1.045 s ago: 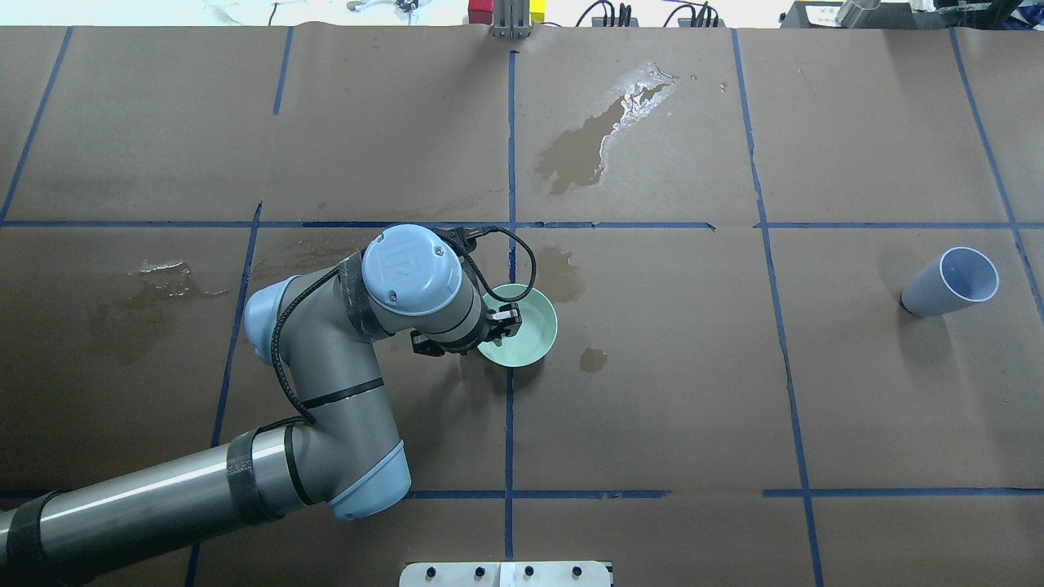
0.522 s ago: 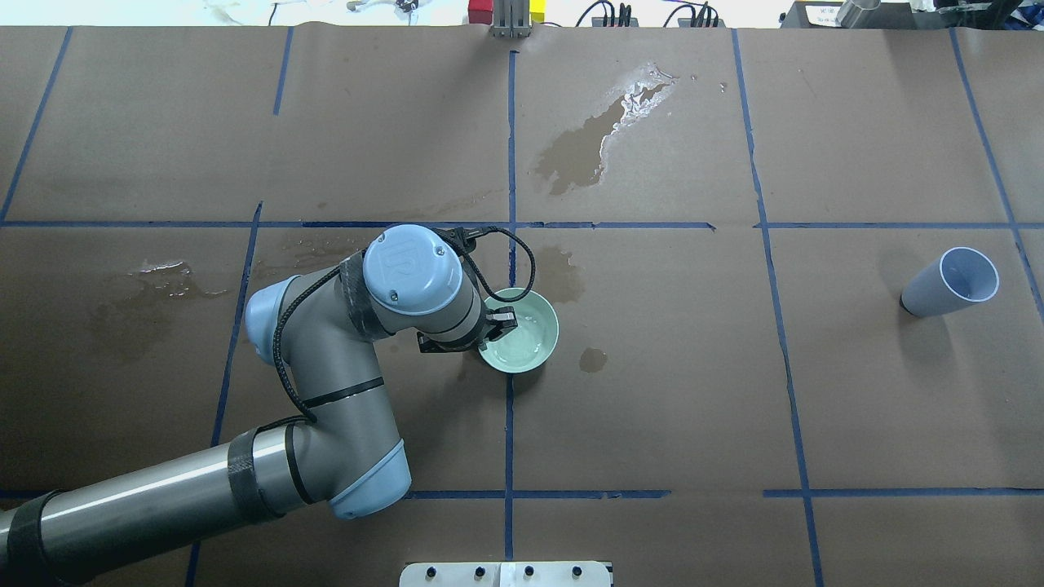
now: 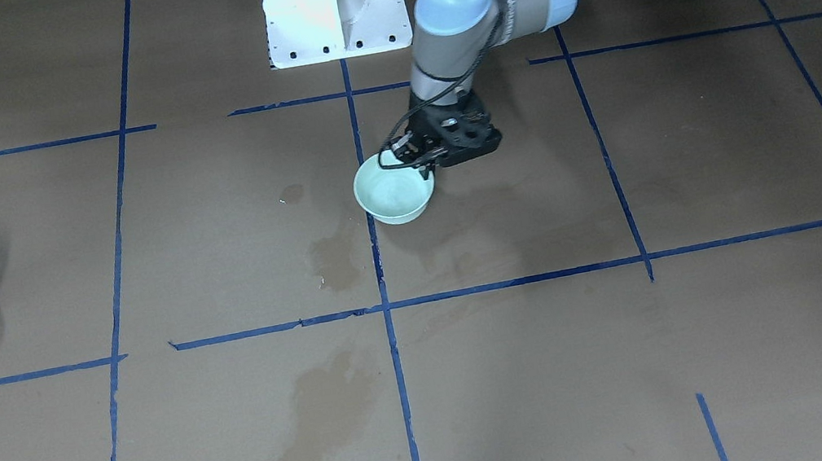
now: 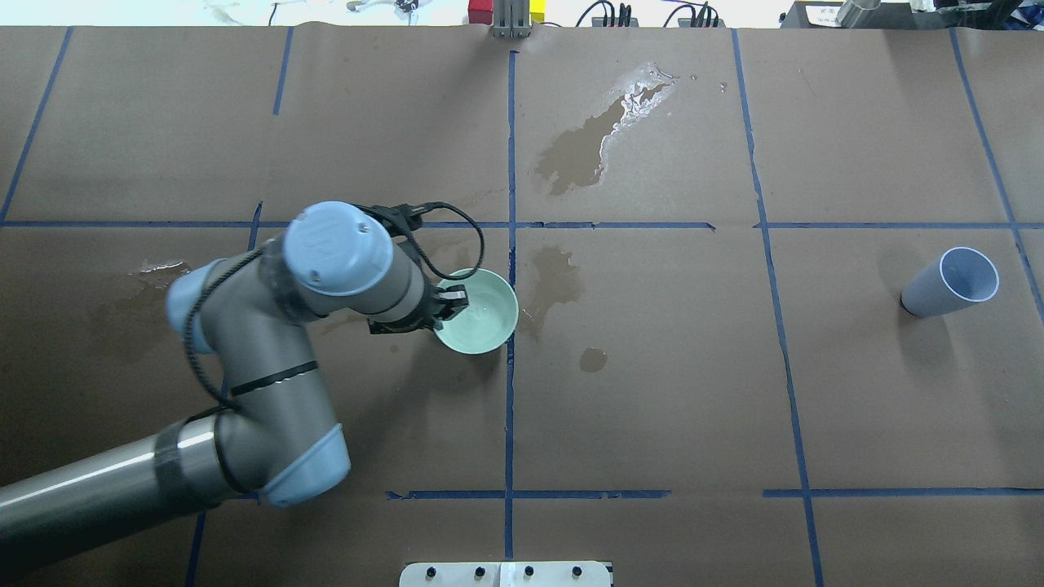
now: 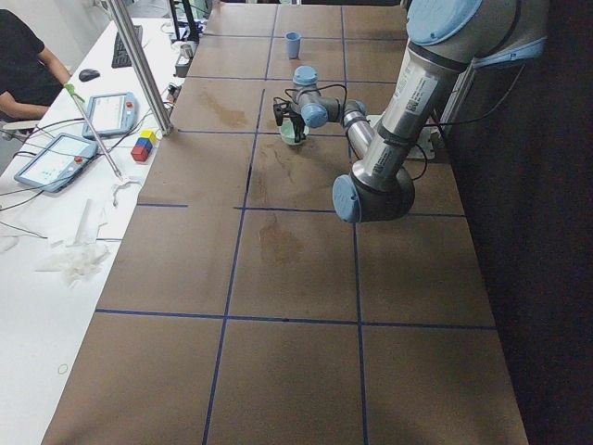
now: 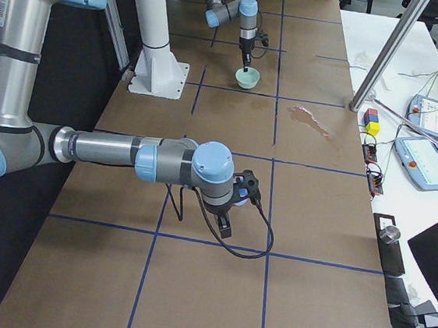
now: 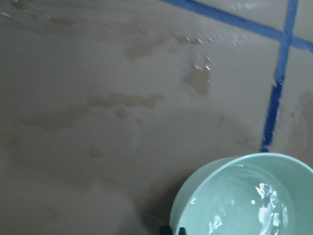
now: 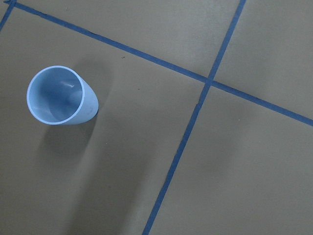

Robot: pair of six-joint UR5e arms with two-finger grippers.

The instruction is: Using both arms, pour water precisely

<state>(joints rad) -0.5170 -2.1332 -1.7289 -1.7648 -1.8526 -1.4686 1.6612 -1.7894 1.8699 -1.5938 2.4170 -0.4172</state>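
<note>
The left arm [image 4: 245,391] reaches forward with its elbow bent, and the left end effector [image 4: 451,303] points down, pinched on a bowl [image 4: 485,322] rim. The right arm [image 6: 110,151] stretches out level, and the right end effector [image 6: 226,226] hangs down, its grip unclear.

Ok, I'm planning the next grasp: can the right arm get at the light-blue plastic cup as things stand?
Probably yes. The light-blue plastic cup sits alone on bare brown paper in the right wrist view, nothing beside it, and the left arm is far off, holding the pale green bowl.

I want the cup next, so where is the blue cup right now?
In the overhead view the blue cup stands at far right, well apart from the green bowl gripped by the left claw.
</note>
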